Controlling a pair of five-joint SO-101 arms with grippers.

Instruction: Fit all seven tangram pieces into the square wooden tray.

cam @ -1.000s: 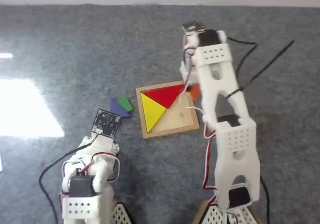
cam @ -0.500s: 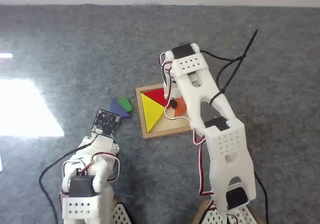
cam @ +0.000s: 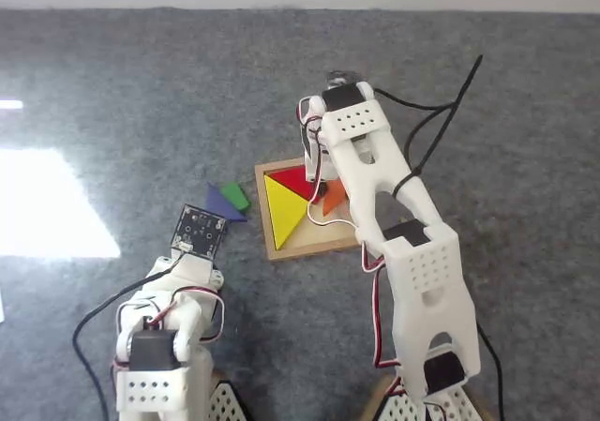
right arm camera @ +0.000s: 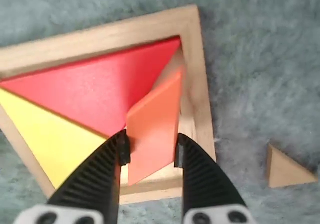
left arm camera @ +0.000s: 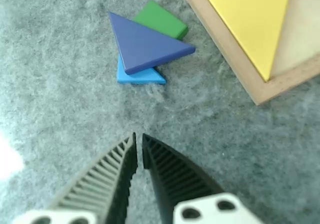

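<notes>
Presently an orange piece [right arm camera: 152, 129] is held tilted over the tray [right arm camera: 194, 59] by the right jaws; the left jaws are closed, empty.

White perforated arms [cam: 427, 271], black motors [cam: 150, 351], ribbed black end effectors [left arm camera: 138, 138].

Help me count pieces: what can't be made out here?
High view: the right arm covers part of the tray and some of the orange piece.
Left wrist view: the dark blue triangle overlies the light blue piece, hiding its shape.
Right wrist view: the orange piece hides the tray floor beneath.
</notes>
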